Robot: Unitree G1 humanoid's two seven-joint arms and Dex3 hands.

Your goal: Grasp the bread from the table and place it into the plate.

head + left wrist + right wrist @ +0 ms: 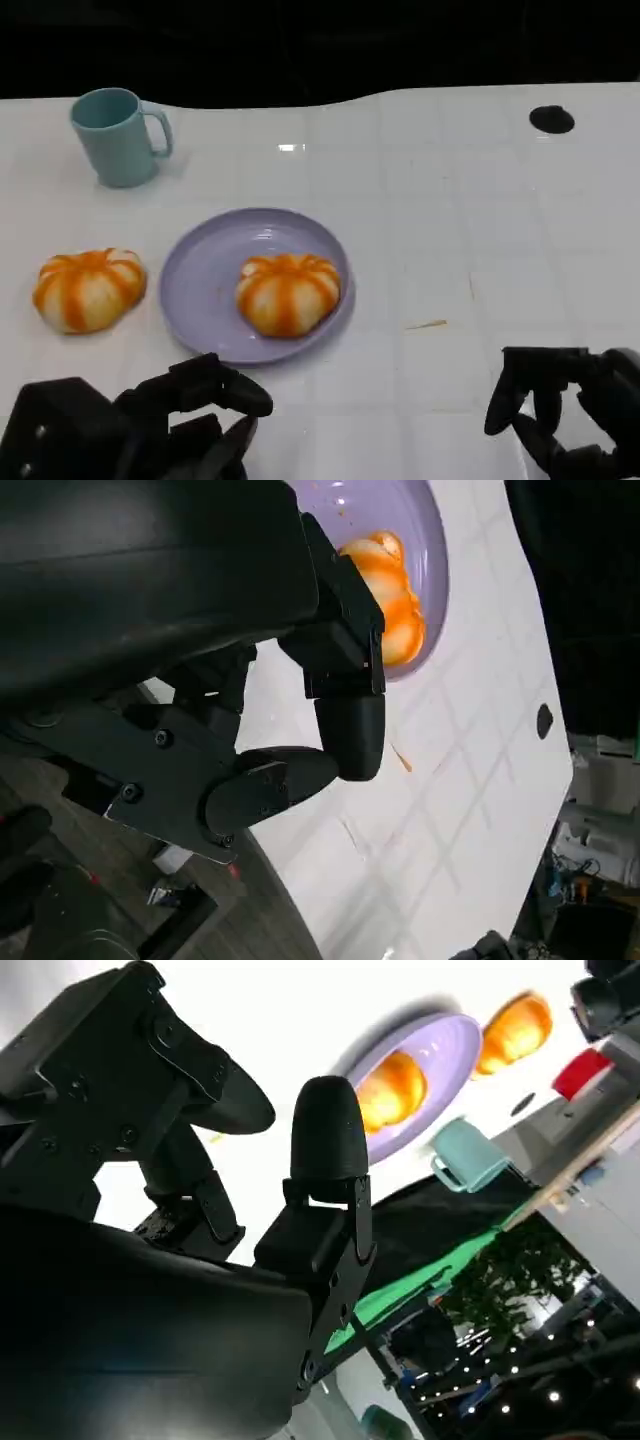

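Head view first: plate (pixel 200 290) is your landmark, lavender, round, glossy, shallow rim. One bread (pixel 288 292) already sits in it, slightly toward its right side. Second bread (pixel 89 289) lies on the white tiled table (pixel 470 260) just left of the plate, close to the rim; I can't tell if it touches. Both are round domed buns, pale with orange stripes, soft-looking, no real long axis, so approach angle is free. Left hand (pixel 190 415) sits below the plate's near edge, fingers closed, holding nothing. Right hand (pixel 560 410) is well to the plate's right, fingers loosely curled, also empty. You'd judge the left hand nearer: the loose bread lies up and to its left. Teal mug (pixel 118 136) stands beyond the plate, to its far left.

Left wrist view: left hand's fingers (pixel 345 730) closed over bare table, with the plate and its bread (pixel 390 600) beside the upper finger.

Right wrist view: right hand's fingers (pixel 325 1150) closed, nothing between them; plate (pixel 440 1060), both breads and mug (pixel 470 1155) far ahead.
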